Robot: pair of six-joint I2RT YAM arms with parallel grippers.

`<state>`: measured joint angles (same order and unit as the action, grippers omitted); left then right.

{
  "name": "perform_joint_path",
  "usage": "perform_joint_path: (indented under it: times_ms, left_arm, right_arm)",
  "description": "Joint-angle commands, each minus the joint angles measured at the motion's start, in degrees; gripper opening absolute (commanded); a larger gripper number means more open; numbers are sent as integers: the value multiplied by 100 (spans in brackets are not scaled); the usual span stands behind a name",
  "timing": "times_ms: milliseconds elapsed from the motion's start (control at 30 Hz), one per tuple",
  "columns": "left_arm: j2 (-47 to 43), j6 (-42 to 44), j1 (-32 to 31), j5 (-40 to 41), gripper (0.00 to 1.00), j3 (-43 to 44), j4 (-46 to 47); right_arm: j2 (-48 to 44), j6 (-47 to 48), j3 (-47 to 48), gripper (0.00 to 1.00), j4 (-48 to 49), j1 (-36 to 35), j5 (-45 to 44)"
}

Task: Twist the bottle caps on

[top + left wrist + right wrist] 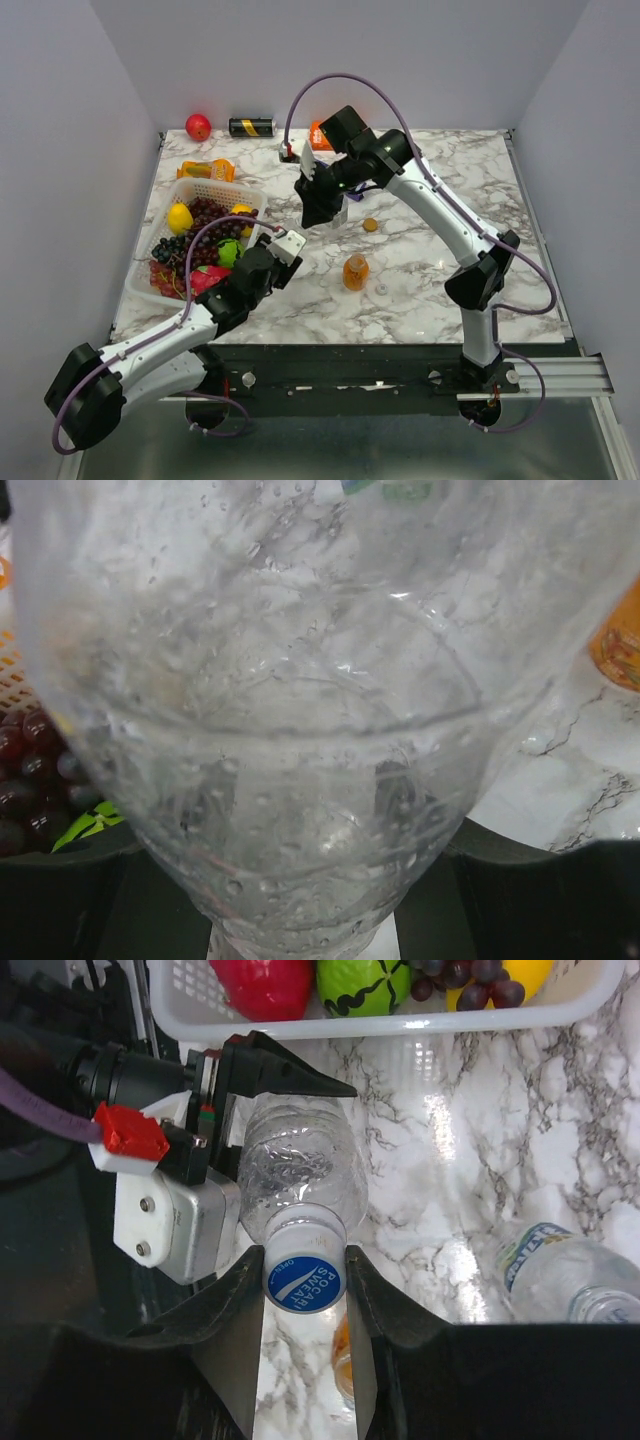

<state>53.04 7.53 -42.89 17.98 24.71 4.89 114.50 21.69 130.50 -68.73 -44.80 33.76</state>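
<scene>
Pinching the blue cap (303,1282) from both sides, the right gripper (305,1263) is clamped on it, and the cap sits on the neck of the clear bottle (300,1175). The bottle's long axis runs straight out ahead of this pincer, in line with its wrist. At the far end the left gripper (283,250) is closed round the body. With that line-up, a wrist roll should thread it, though any tilt risks cross-threading.

Setting recorded as a robotics test cell. A marble-patterned table (430,300) is boxed in by plain pale wall panels (330,50). A left arm (150,350) and a right arm (440,205) are bolted at the near edge beside an aluminium rail (560,375). Purple cabling (345,78) is left exposed. Assorted fruit is kept in a white basket (222,187).
</scene>
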Motion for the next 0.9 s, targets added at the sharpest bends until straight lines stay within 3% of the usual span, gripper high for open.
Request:
perform_joint_path:
  times_ms: [0,133,233,267,300,400,467,600,633,667,867]
  left_arm:
    - [5,-727,53,892,0,631,716]
    - [136,-981,71,734,0,641,400]
    - [189,-964,79,322,0,509,250]
    - [224,-877,88,-10,0,465,215]
    - [251,-789,88,-188,0,421,215]
    - [418,-569,97,-740,0,359,127]
    - [532,-498,106,-997,0,403,31]
    - [594,-131,150,-1787,0,447,21]
    - [594,-25,176,-2433,0,491,-14]
    - [594,98,211,-2753,0,526,-92]
    - [436,1364,229,-4423,0,798,-767]
  right_arm:
    - [301,-1378,-42,22,-967,-152,456]
    - [512,-1677,247,19,-958,-143,176]
    - [556,-1432,748,39,-1028,-82,175]
    - [443,-1213,854,60,-1020,-38,271]
    - [372,-1063,1055,67,-1011,14,681]
    - [-188,-729,1197,79,-836,260,1183]
    - [-619,-274,777,86,-617,349,1335]
    - [-1806,1044,-593,90,-167,340,1387]
    - [-2130,1448,-813,89,-211,340,1405]
    - [-2281,2339,-1250,86,-307,331,1405]
    - [-3134,5023,-2563,77,-466,129,677]
